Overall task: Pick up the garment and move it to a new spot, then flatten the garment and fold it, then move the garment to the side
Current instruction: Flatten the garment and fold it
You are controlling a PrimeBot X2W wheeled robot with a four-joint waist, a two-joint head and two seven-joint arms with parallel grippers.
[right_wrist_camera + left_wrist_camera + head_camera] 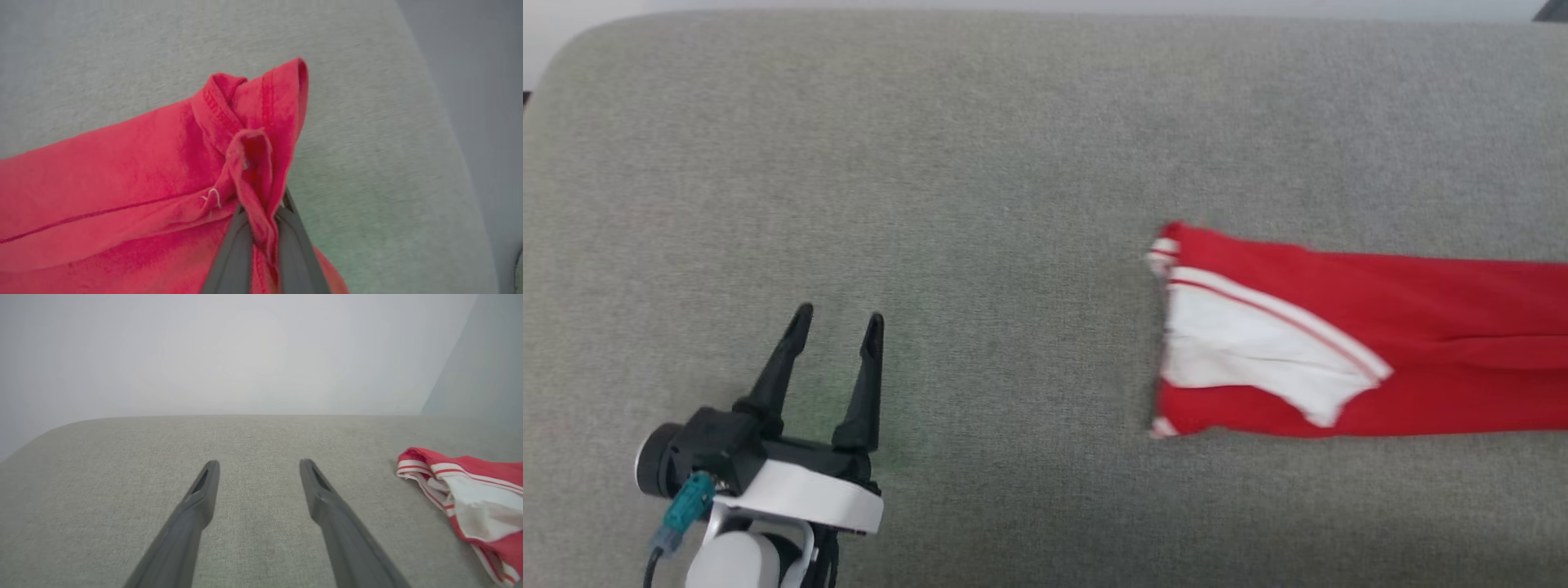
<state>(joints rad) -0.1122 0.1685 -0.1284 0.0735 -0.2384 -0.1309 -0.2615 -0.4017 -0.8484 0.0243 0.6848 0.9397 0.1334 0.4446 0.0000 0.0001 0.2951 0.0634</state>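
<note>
My head camera looks steeply down on the grey cushion [931,163]; left wrist skims low across it, both catching the striped end of the garment [1421,327]; right wrist sits close against it.

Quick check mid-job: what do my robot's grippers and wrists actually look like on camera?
Left gripper: two long, black, tapering fingers on a black block, a white rounded wrist shell behind it, and a teal plug with a dark cable at its side. Right gripper: the same slim dark grey fingers, seen close up.

Soft even light; left claw [258,463] blurred near lens.
</note>
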